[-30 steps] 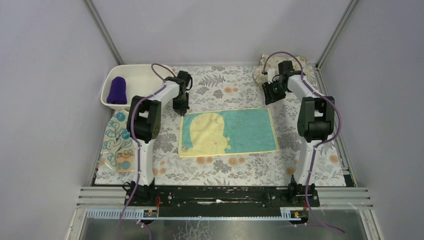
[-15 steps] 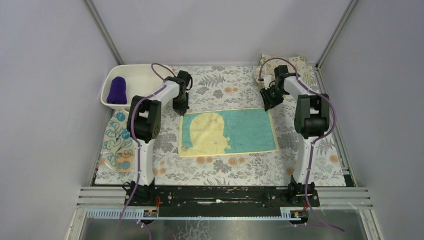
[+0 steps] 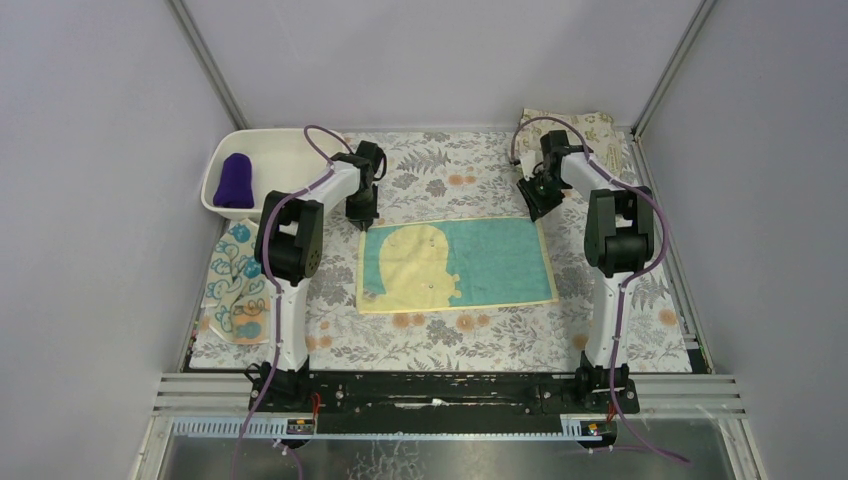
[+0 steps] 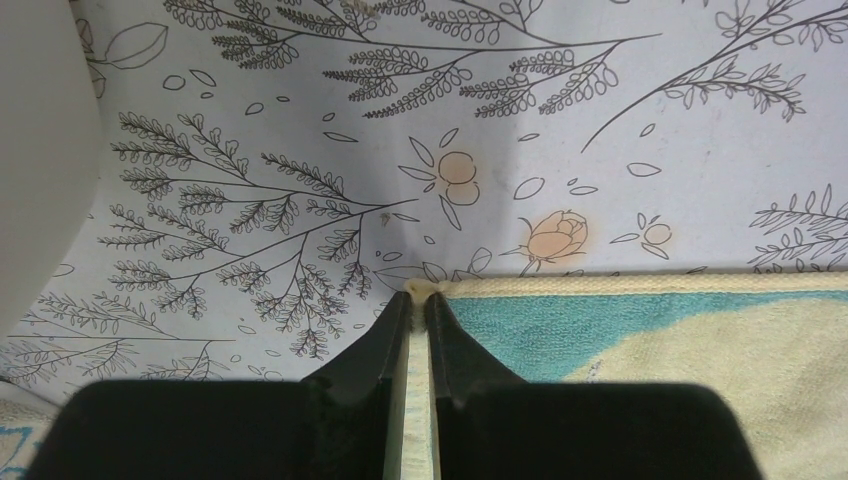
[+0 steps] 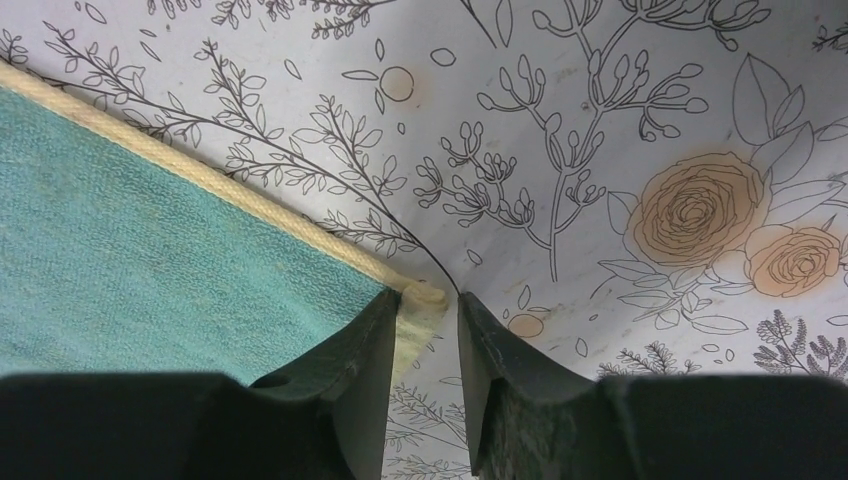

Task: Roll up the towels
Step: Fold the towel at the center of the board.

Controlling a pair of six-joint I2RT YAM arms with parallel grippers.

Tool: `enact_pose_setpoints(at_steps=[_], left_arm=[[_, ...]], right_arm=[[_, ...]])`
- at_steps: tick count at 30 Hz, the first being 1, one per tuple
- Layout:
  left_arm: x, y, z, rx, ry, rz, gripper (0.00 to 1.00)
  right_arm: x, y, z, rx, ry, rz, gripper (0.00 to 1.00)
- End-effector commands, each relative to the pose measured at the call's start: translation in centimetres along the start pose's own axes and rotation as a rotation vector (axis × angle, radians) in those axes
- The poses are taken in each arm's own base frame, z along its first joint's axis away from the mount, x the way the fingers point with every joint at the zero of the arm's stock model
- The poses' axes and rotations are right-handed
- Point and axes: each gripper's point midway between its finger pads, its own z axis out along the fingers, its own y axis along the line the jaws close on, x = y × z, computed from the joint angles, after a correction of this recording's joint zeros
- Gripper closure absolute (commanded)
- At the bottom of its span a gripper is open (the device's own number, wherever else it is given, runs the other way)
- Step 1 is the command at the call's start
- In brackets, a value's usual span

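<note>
A teal and pale yellow towel lies flat in the middle of the table. My left gripper is shut on its far left corner, with the cream hem pinched between the tips. My right gripper stands at the towel's far right corner. Its jaws are open a little; the corner lies between them against the left finger. A dark purple towel sits rolled in the white bin. A pale towel with teal swirls lies at the left edge.
A beige leaf-printed cloth is folded at the back right corner. A floral sheet covers the table. Grey walls close in the left, right and back sides.
The right gripper has come down to the towel's far right corner, and its jaws have narrowed. The left arm has not moved.
</note>
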Motion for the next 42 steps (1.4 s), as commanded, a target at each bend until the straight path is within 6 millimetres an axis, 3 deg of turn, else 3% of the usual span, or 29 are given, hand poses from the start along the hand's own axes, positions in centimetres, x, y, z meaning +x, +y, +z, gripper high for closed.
enact_pose_setpoints(at_steps=[1,9,14,26,32,37,42], left_arm=[[2.4,2.0,3.5,-0.1,0.09,0.036,1.0],[2.1,2.5,3.1,-0.125,0.075,0.036,1.0],[-0.1,2.9,2.1,-0.12,0.02,0.006,1.0],[-7.3,1.8,-0.1,-0.075,-0.145,-0.001,1.0],[-10.2,2.1,-2.8,-0.084,-0.245,-0.012,1.0],[-9.7,2.1,-4.6,-0.064,-0.275,-0.031,1.0],[-7.2,2.3,-5.8,-0.043,-0.255,-0.064,1.0]], right_arm=[[4.0,1.4,2.7,-0.037,0.161,-0.022,0.66],[3.2,0.2,2.6,0.013,0.159,-0.037,0.83],[1.0,-1.4,0.8,0.078,0.113,-0.031,1.0],[-4.0,-6.0,-4.8,0.27,-0.051,-0.019,1.0],[-5.1,-6.5,-7.1,0.322,-0.102,-0.009,1.0],[-5.0,-5.1,-8.8,0.311,-0.183,0.039,1.0],[-3.1,-3.0,-9.7,0.287,-0.226,0.127,1.0]])
